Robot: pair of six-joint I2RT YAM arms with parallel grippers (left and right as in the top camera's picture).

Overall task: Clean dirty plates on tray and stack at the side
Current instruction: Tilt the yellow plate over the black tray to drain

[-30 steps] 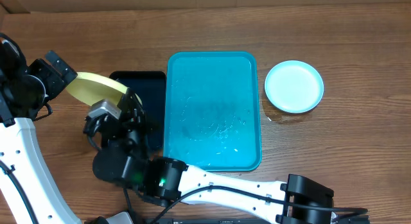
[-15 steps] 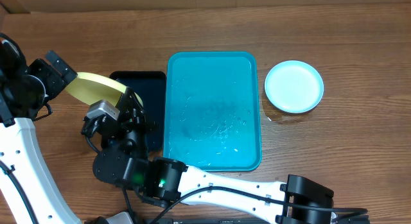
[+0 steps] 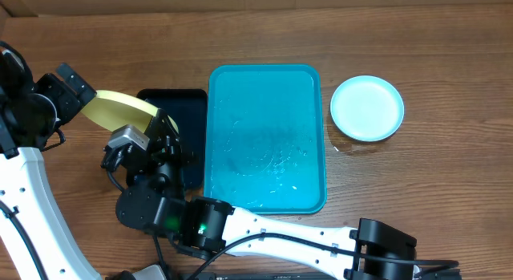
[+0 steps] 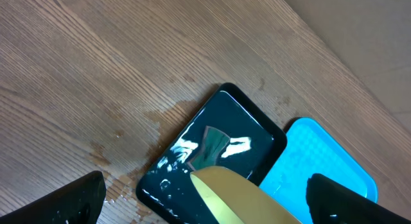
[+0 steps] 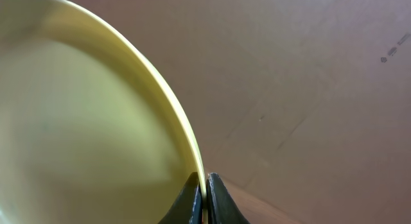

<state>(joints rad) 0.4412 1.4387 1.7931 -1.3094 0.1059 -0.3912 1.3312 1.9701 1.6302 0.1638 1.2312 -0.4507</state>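
Observation:
A pale yellow-green plate (image 3: 120,110) hangs tilted in the air over the left of the table, above the black tray. My right gripper (image 3: 164,123) is shut on its rim, which is pinched thin between the fingers (image 5: 205,192), and the plate (image 5: 83,108) fills the left of that view. My left gripper (image 3: 80,95) stands wide open at the plate's other side. The plate's edge (image 4: 237,198) lies between its spread fingers (image 4: 205,201) without being clamped. A light cyan plate (image 3: 367,108) lies on the table right of the cyan-blue tray (image 3: 267,87), which holds no plates.
A narrow black tray (image 3: 172,99) with wet glints (image 4: 218,147) lies against the big tray's left side, partly under my right arm. Water spots mark the wood beside it (image 4: 128,160). The right arm's long white link (image 3: 288,232) runs along the front edge.
The right arm's wrist has hardly moved. The plate and both grippers stand as before.

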